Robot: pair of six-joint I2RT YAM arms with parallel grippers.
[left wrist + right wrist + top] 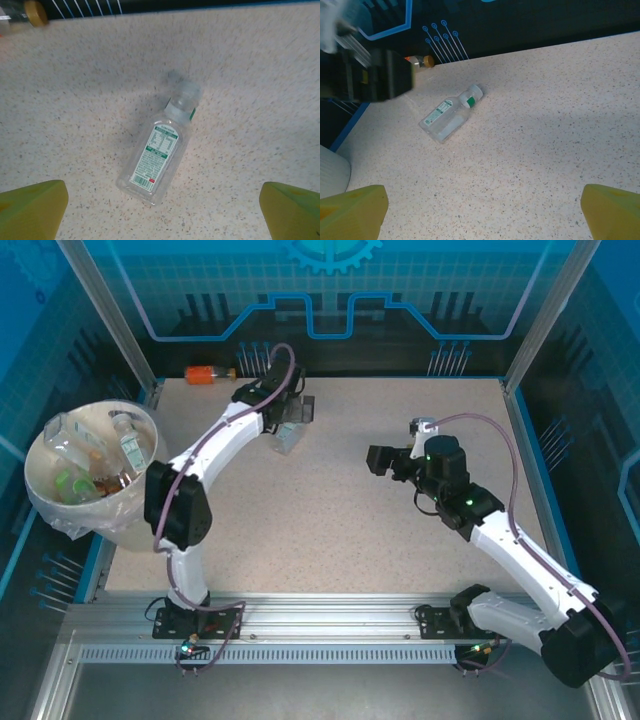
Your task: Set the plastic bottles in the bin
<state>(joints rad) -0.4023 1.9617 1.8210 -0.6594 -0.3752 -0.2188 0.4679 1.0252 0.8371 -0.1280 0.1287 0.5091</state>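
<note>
Below your left gripper (161,210), jaws wide apart, a clear bottle (159,150) lies flat on the table (260,75), untouched, cap pointing away. It looks empty: light, thin-walled, slick. Squeeze across the labelled body, not the neck, or it may skid or buckle. Your right gripper (482,212) hangs spread too, holding nothing. An orange bottle (205,373) waits by the far wall; the bin (60,508), at the table's left edge, already holds several.
</note>
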